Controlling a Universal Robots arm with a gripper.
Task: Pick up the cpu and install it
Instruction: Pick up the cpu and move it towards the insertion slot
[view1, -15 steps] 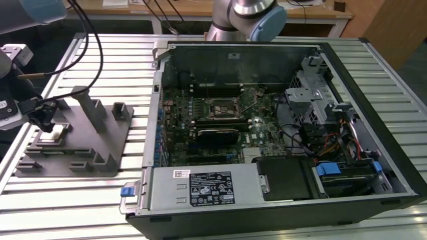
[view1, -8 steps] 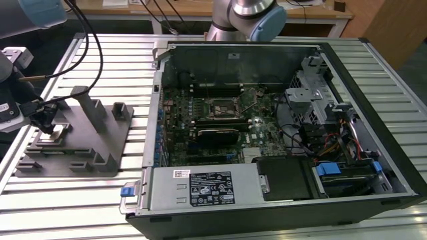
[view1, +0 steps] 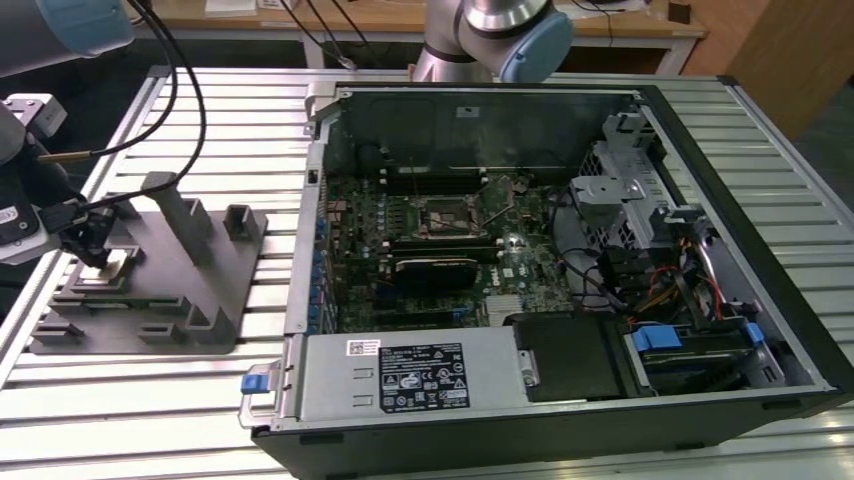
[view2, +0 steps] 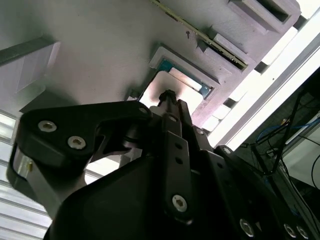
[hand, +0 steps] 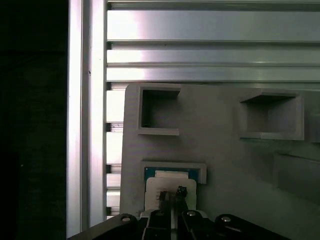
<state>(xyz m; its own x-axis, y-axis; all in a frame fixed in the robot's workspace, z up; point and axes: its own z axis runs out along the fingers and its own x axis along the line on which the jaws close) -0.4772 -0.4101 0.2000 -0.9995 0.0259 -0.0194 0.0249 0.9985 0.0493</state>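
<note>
possibly about to tilt or scrape the cpu (hand: 156, 186), seated in its pocket near the grey fixture block's (hand: 225, 165) edge on the exterior view's left, by pressing off-centre with the gripper's (hand: 171, 194) fingers (view2: 170, 115) drawn together and clasping nothing.

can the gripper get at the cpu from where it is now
Probably yes: the gripper hangs right over the cpu in its pocket on the grey fixture, and nothing shows between them.

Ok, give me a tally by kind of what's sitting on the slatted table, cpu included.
cpu: 1
grey fixture block: 1
open computer case: 1
memory module: 1
Total: 4
</note>
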